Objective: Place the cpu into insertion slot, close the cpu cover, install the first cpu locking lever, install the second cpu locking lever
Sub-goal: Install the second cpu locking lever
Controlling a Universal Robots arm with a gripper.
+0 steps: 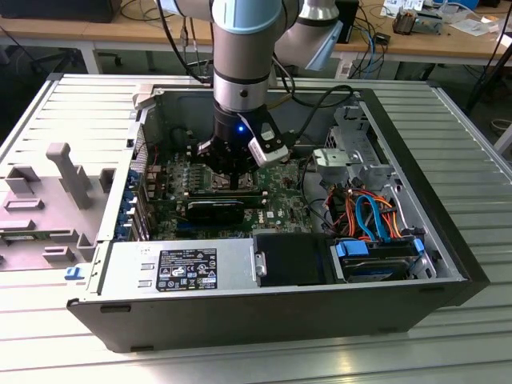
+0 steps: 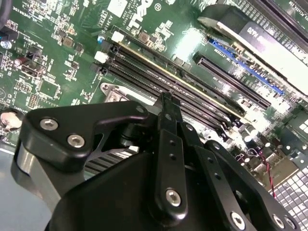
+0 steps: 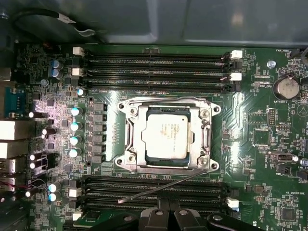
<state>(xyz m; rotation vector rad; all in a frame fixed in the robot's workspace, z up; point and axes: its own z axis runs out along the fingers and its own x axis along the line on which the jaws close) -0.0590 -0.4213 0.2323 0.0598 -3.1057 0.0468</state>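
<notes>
We see the cpu (image 3: 166, 136) sitting in the insertion slot (image 3: 207, 134) under the cpu cover (image 3: 132, 137); our tool (image 3: 168, 215), pressed together, hovers beside a loose lever (image 3: 163, 188) and could slip.

One green circuit board (image 3: 260, 144) carries one square silver-rimmed socket (image 3: 129, 139), holding one dull silver-grey square chip (image 3: 167, 136) under one thin silver frame plate (image 3: 204, 137). Beside the socket sits one thin loose metal lever (image 3: 163, 189). One round silver coin battery (image 3: 287, 88).
</notes>
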